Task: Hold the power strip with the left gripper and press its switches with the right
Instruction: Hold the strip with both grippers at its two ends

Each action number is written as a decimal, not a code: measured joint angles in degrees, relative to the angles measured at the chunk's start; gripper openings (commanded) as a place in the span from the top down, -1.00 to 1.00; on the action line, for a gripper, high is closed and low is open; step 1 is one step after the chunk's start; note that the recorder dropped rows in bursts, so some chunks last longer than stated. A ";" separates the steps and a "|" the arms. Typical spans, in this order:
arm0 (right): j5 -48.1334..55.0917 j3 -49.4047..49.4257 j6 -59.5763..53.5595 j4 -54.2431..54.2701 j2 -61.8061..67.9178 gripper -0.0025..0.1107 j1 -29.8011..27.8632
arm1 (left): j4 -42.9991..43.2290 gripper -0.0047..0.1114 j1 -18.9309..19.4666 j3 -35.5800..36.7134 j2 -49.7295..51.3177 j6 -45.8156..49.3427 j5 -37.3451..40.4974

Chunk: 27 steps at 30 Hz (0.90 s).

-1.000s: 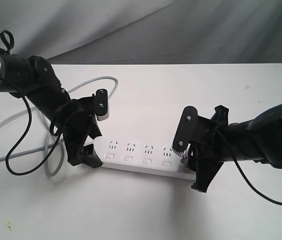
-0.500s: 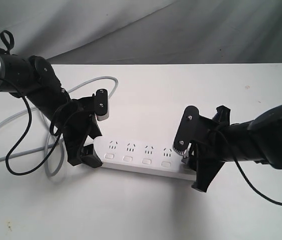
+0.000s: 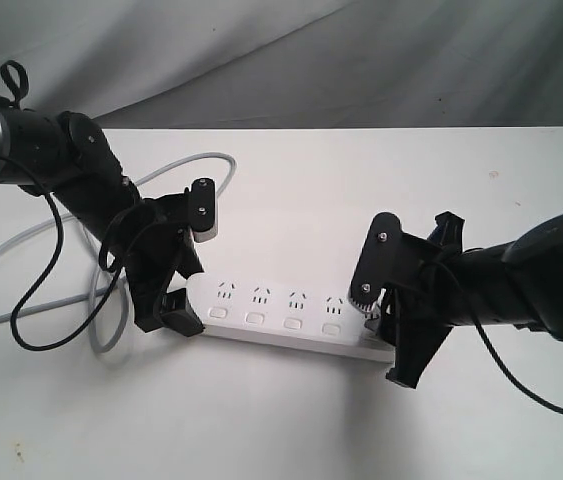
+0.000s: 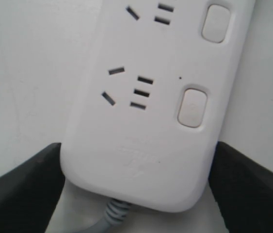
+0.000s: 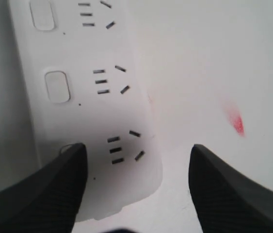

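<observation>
The white power strip (image 3: 291, 315) lies flat on the white table, its row of sockets and switches (image 3: 255, 317) facing up. My left gripper (image 3: 193, 282) is shut on its cord end, a black jaw pressed against each long side of the power strip (image 4: 146, 126); a switch (image 4: 192, 107) shows just beyond the jaws. My right gripper (image 3: 379, 335) stands open over the other end of the power strip (image 5: 92, 97). One of its fingers (image 5: 54, 189) lies over the last switch, which peeks out at its tip; the other hangs over bare table. The neighbouring switch (image 5: 57, 86) is uncovered.
The grey cord (image 3: 21, 240) loops across the table's left side, behind my left arm, and leaves the strip between the left jaws as the cord (image 4: 112, 213). A grey cloth (image 3: 361, 60) hangs behind the table's far edge. A small red mark (image 5: 236, 124) is on the table.
My right gripper has shifted slightly to the right and lower over the strip's end. The left gripper and the strip have not moved.
</observation>
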 measured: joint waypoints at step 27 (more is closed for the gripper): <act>1.94 -0.57 -0.77 0.17 2.27 -0.05 0.00 | 0.00 -0.34 0.00 0.00 0.00 0.00 0.00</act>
